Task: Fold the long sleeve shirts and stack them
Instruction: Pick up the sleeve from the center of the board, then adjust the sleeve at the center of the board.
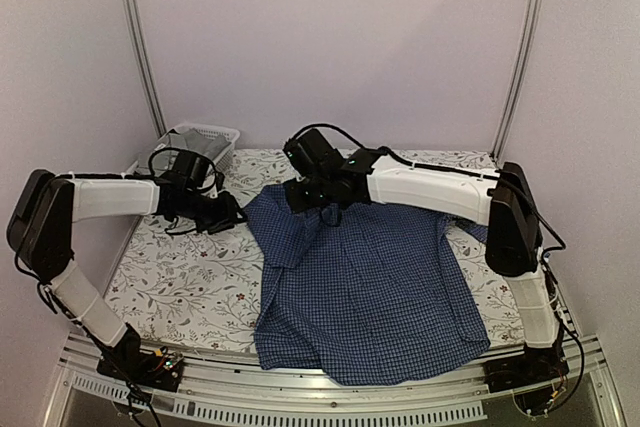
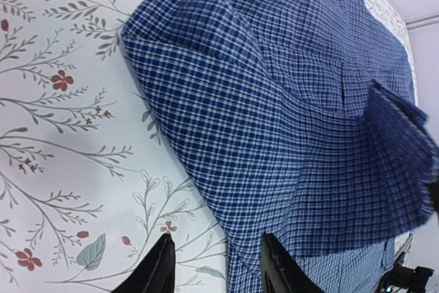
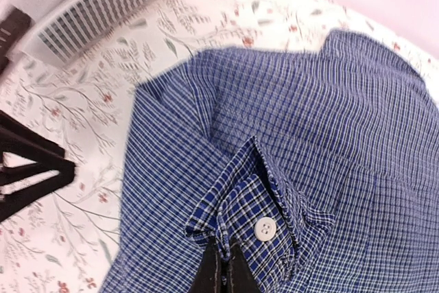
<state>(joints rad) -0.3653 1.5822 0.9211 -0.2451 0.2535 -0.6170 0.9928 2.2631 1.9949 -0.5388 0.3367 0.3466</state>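
Top view: the blue checked shirt (image 1: 370,287) lies spread on the counter (image 1: 170,282). It looks soft and light, so expect it to drape.
Left wrist: your left hand (image 2: 218,271) is released, its fingers straddling the shirt's edge.
Right wrist: your right hand (image 3: 223,276) is clenched on the buttoned cuff (image 3: 240,211). Grip stiffer bands like this.
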